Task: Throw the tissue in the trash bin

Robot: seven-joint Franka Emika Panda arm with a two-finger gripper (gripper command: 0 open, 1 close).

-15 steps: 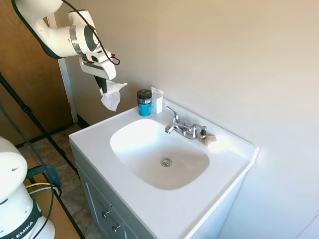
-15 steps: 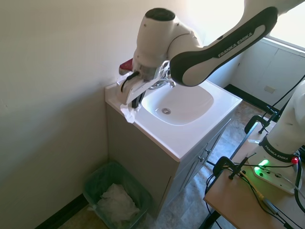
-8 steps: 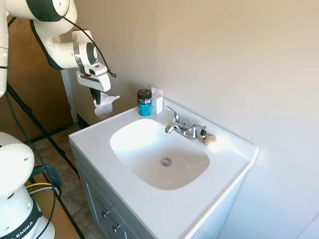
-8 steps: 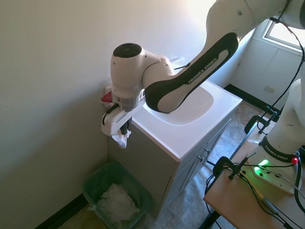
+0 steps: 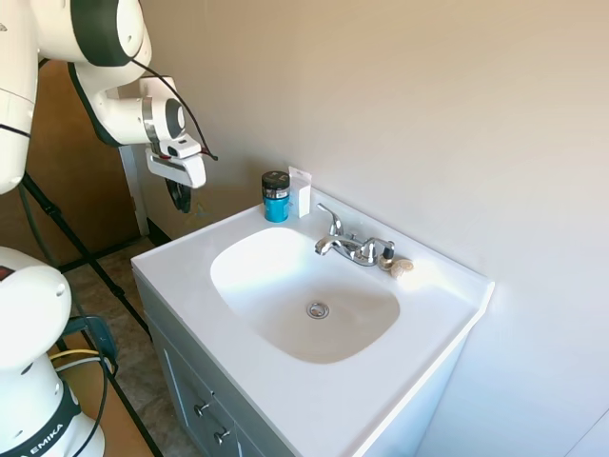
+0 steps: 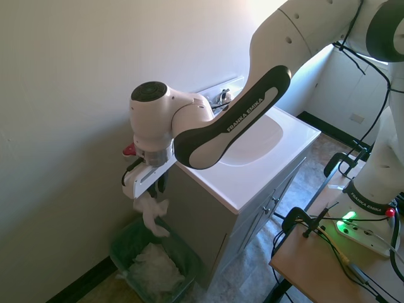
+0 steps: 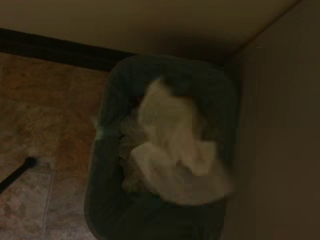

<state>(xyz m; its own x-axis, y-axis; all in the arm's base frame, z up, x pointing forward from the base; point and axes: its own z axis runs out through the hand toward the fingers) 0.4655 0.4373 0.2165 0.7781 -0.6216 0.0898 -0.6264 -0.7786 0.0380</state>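
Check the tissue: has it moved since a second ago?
Yes. The tissue has gone from beside the sink counter edge down to below the gripper, above the trash bin.

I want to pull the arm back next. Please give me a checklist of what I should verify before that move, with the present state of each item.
1. Gripper above the trash bin: ok. The wrist view looks straight down into the bin.
2. Tissue free of the gripper: cannot tell. It is just under the gripper, and no picture shows whether they touch.
3. Tissue inside the bin: not ok. It is in the air above the rim.
4. Tissue off the sink top: ok. It is beside the vanity cabinet, below the counter edge.
5. Blue jar out of the arm's way: ok. It stands upright on the counter, apart from the gripper.
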